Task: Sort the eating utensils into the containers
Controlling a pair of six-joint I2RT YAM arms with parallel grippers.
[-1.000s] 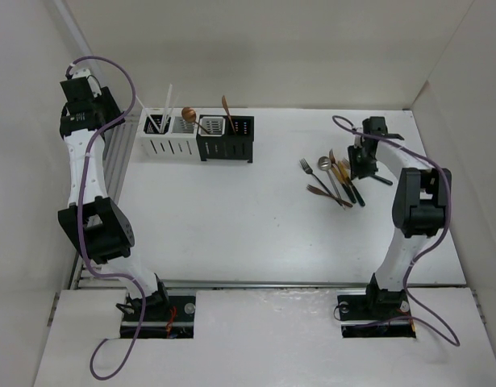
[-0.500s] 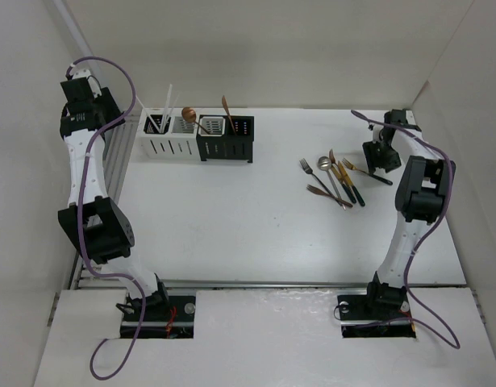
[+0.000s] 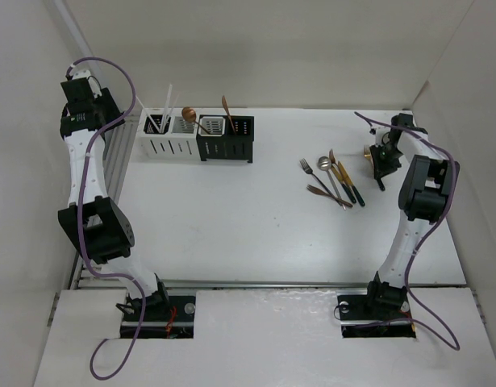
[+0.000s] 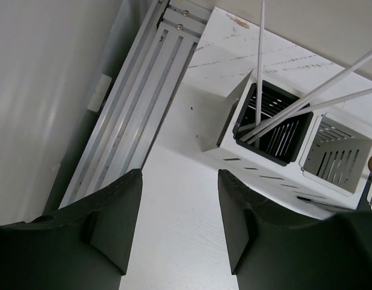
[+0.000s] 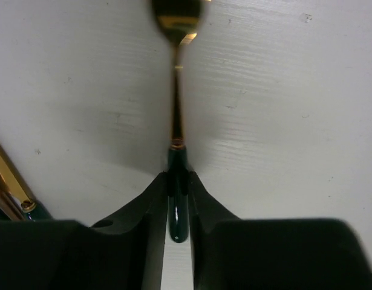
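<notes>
My right jaws pinch the gold utensil (image 5: 176, 115) by its dark handle; I judge it stiff, light, slick, apt to swivel. Left jaws gape empty.

Utensil (image 5: 176, 121): polished gold metal, glossy dark handle (greenish); table (image 5: 282, 121) matt white.

Set on a white matte desk (image 3: 256, 234) with a faint grain. Bounded at the far edge by a plain off-white back wall (image 3: 256, 48), at the left edge by a left wall panel (image 3: 22, 210), at the right edge by a right wall panel (image 3: 477, 145). Fitted along the left edge with a slotted aluminium rail (image 4: 134, 109), along the near edge with a second rail (image 3: 264, 284) and a speckled white board (image 3: 264, 339). Lit evenly, with soft, faint shadows.
</notes>
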